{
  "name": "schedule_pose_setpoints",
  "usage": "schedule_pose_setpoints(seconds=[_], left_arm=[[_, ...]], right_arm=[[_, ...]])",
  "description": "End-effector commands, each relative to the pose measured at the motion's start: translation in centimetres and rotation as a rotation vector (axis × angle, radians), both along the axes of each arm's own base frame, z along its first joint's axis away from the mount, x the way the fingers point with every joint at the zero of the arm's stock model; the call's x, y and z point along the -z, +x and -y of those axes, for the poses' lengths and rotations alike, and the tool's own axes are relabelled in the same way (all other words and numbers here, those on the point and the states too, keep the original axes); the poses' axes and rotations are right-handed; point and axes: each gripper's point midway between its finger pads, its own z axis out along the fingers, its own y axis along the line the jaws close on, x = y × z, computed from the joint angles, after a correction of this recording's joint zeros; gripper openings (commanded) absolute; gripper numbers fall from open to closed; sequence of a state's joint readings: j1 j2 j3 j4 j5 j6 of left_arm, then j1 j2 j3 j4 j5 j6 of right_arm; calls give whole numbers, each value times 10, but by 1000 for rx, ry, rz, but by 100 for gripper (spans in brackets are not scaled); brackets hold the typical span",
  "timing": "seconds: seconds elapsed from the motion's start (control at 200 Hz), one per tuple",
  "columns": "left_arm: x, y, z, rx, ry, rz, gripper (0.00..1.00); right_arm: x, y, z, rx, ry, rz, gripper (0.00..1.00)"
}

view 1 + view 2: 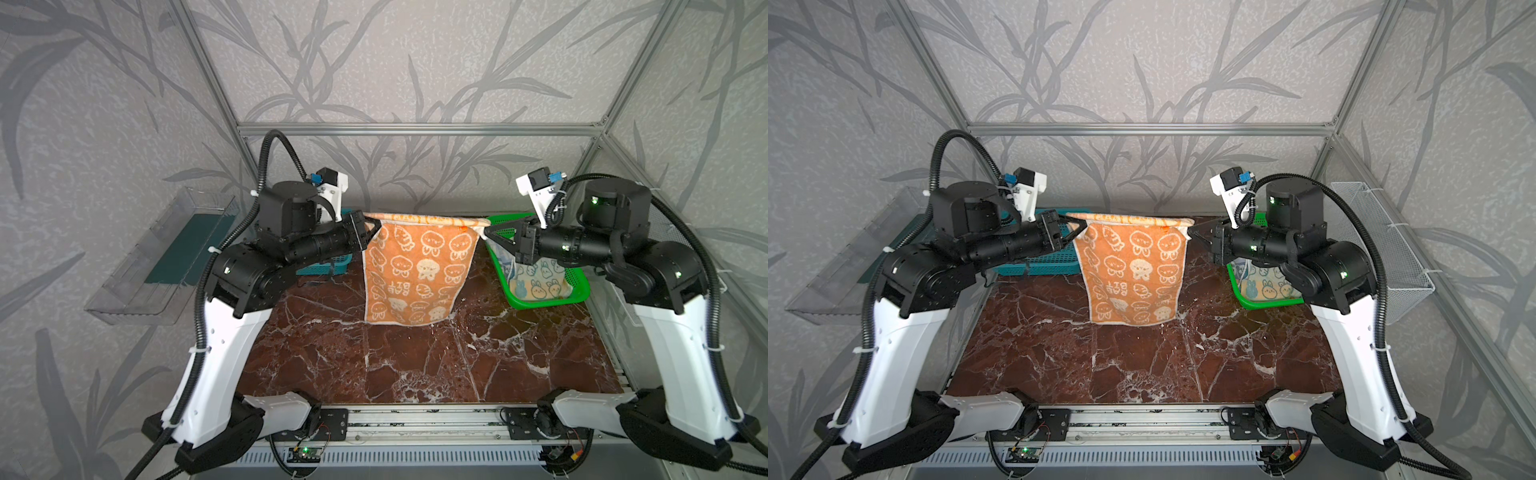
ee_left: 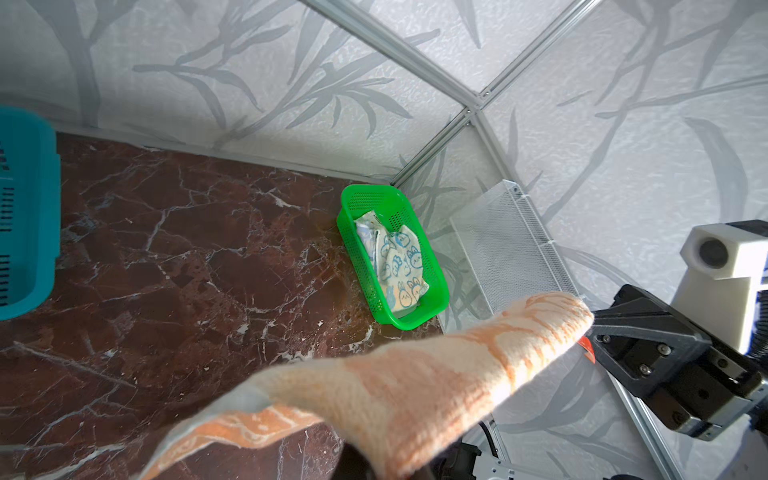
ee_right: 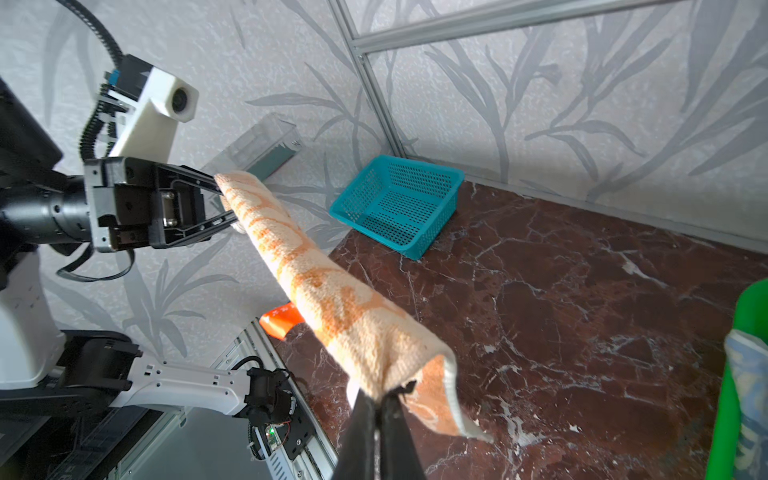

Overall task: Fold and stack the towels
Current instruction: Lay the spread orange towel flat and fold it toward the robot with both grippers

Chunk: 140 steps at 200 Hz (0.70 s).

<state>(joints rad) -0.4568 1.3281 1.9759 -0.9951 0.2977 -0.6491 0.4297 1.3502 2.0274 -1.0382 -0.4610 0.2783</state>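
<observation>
Left fingers [image 1: 372, 230] and right fingers [image 1: 503, 237] each clamp a top corner of the orange towel [image 1: 419, 270], which hangs stretched over the bench [image 1: 415, 365] centre. At 2 o'clock the green basket [image 2: 368, 192] holds a cream-and-blue towel [image 2: 401, 266], half hidden by the right arm [image 1: 582, 249] in both top views, plain in the left wrist view.

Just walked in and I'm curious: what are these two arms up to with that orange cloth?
The two arms hold an orange bunny towel stretched between them: the left gripper pinches one top corner, the right gripper the other, so it hangs over the marble table. A cream-and-blue towel lies crumpled in the green basket.
</observation>
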Motion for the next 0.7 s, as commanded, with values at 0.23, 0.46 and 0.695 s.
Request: schedule_pose_setpoints(seconds=[0.23,0.46,0.695], left_arm=[[156,153,-11,-141,79,-379,0],[232,213,8,-92,106,-517,0],[279,224,-5,-104,216,-616,0]], right_arm=[[137,148,26,208,-173,-336,0],[215,221,22,193,-245,-463,0],[268,232,11,138,-316,-607,0]])
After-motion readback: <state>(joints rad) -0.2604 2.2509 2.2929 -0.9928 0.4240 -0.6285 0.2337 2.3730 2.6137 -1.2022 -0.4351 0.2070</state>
